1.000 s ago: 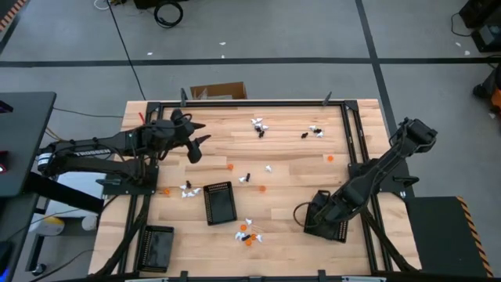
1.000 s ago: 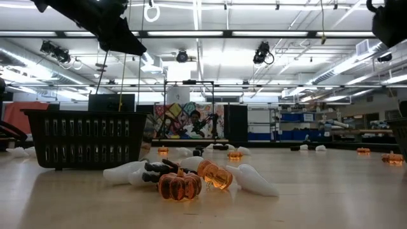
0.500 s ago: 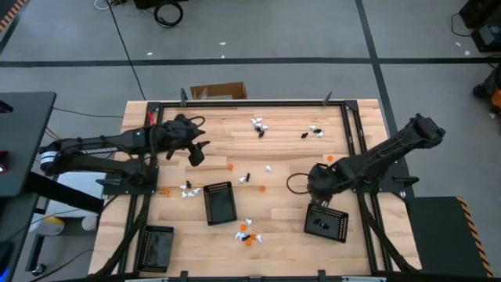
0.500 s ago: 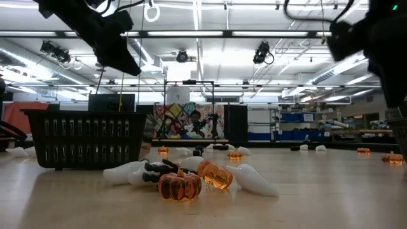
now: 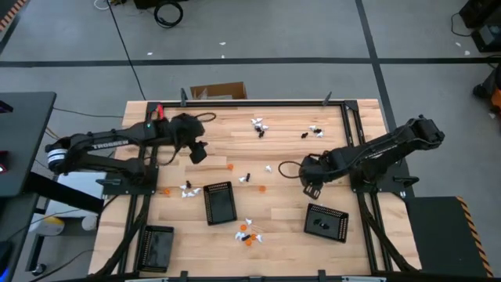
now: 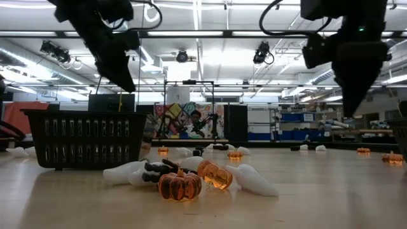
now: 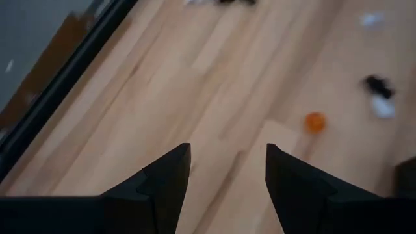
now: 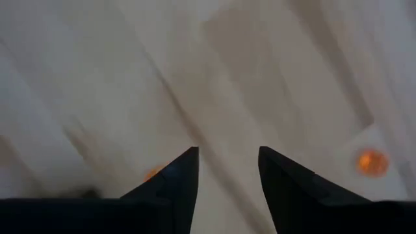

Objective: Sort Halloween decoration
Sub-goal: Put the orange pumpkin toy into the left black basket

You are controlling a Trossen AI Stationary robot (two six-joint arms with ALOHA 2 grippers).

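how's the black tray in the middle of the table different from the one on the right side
The middle tray stands nearly square to the table edges and looks empty; the right tray sits turned at an angle and holds a small dark piece. The middle tray has small white pieces close beside it; the right tray stands alone. Both are black, rectangular and slotted.

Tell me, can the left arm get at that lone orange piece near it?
Probably yes. The left gripper hangs open beside the orange piece, with only bare table between them.
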